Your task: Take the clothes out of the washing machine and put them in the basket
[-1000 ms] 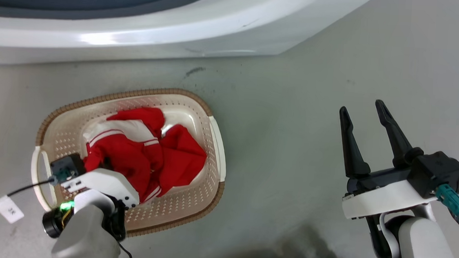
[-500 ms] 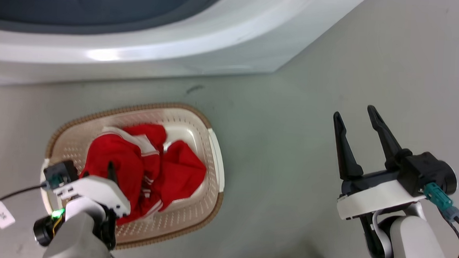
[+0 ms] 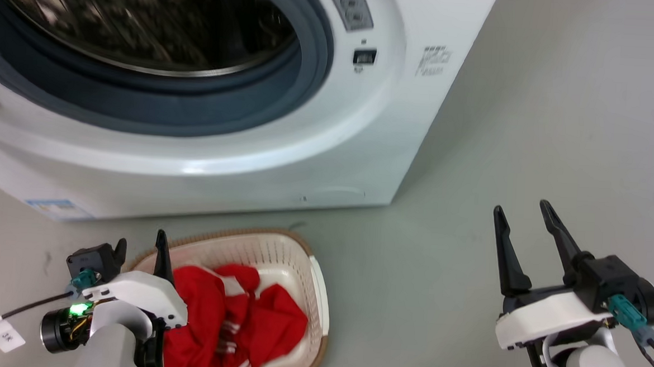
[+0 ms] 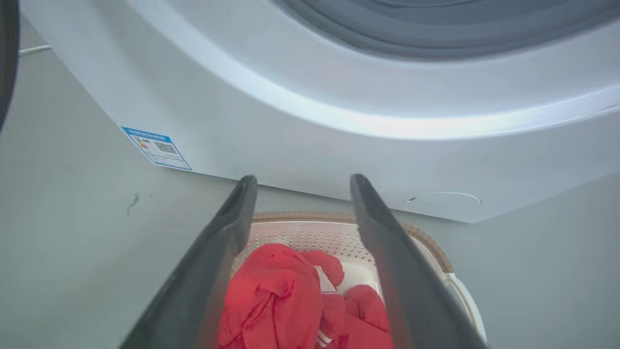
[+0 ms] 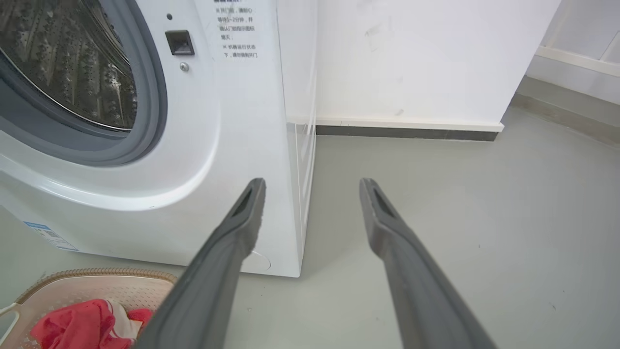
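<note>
Head view: risk of clipping basket [image 3: 256,252] rim or washing machine [image 3: 238,162] front on next reach, with left end effector [image 3: 140,247] spread, empty, just above that rim; right end effector [image 3: 521,216] spread, empty, well apart over floor [image 3: 464,129]. Left wrist view: risk of snagging loose folds of the clothes [image 4: 276,291] just below. Right wrist view: cannot rule out a garment low in the drum [image 5: 72,72], behind the door ring [image 5: 145,138]. Clothes heaped inside basket: bright red, white stripes, crumpled, soft.
</note>
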Available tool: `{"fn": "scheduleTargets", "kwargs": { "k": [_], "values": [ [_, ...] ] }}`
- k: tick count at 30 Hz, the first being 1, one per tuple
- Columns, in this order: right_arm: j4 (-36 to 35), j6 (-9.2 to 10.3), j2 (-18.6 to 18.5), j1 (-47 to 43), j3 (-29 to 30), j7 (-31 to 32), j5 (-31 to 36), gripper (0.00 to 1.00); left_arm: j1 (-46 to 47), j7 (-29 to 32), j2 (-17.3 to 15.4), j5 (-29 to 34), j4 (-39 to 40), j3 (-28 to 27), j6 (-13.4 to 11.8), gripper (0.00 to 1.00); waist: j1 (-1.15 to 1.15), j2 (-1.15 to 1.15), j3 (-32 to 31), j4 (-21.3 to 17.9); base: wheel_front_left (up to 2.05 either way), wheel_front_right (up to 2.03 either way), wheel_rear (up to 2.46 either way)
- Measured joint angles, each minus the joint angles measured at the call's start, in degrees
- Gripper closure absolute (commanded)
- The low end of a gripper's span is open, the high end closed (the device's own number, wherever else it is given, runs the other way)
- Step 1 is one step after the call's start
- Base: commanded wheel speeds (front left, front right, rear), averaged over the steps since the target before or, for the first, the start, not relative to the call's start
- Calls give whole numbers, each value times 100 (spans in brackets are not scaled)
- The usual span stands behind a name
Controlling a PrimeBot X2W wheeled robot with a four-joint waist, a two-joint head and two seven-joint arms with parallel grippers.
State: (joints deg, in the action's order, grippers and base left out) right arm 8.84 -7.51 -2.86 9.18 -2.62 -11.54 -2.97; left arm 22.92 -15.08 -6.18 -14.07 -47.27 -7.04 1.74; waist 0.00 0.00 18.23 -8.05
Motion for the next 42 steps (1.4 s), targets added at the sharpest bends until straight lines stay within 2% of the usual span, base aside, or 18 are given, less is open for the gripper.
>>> {"fn": "scheduleTargets", "kwargs": {
  "k": [8,14,17,29,42],
  "values": [
    [-238,0,0,-318,112,24,53,0,-762,1,187,511,1722,-18,-81,0,-1,0,-799,61,0,0,0],
    [-378,1,-2,-497,249,57,104,0,-1139,1,304,828,2942,361,-230,0,-1,0,-1153,188,0,0,0],
    [-434,0,-1,-583,227,99,155,0,-1376,0,319,934,3297,565,-285,0,-1,0,-1331,258,0,0,0],
    [-583,0,0,-927,94,252,193,0,-2186,0,322,1076,3819,967,-423,0,0,0,-1886,446,0,0,0],
    [-592,0,0,-1057,-5,358,148,0,-2286,0,316,1038,3816,1055,-485,0,0,0,-2028,477,0,0,0]
  ]
}}
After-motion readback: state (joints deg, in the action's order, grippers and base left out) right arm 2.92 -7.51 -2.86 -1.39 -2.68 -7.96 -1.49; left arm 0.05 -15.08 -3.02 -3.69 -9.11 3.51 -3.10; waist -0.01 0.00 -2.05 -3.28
